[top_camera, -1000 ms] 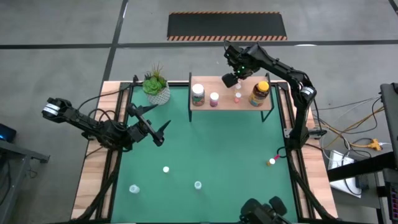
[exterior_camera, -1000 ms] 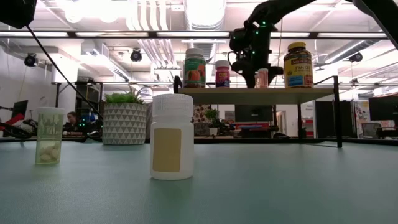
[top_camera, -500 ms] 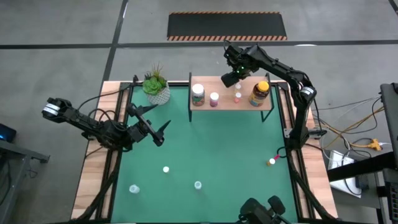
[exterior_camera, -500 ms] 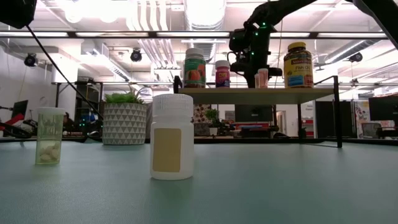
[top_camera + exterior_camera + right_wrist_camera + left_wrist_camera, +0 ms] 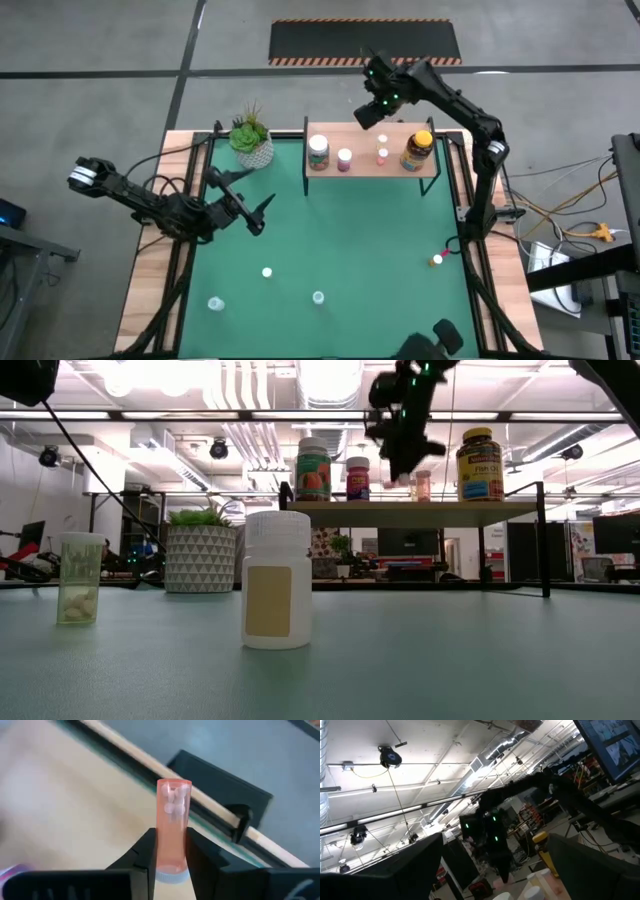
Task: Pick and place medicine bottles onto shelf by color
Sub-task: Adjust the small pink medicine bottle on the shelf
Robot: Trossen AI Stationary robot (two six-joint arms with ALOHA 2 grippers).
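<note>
Nearest in the low view: a white bottle (image 5: pixel 277 579) and a clear vial (image 5: pixel 80 578) on the green mat, unmoved since a second ago. Left gripper (image 5: pixel 252 207) parked over the mat's left side, jaws wide, same as before. On the shelf (image 5: pixel 372 160): five bottles, including the amber jar (image 5: pixel 417 150) at its right. Right gripper (image 5: pixel 372 112) now raised and drawn back behind the shelf, jaws narrowed onto a pink vial (image 5: pixel 171 825), gripped near its white cap and lifted off the wood.
</note>
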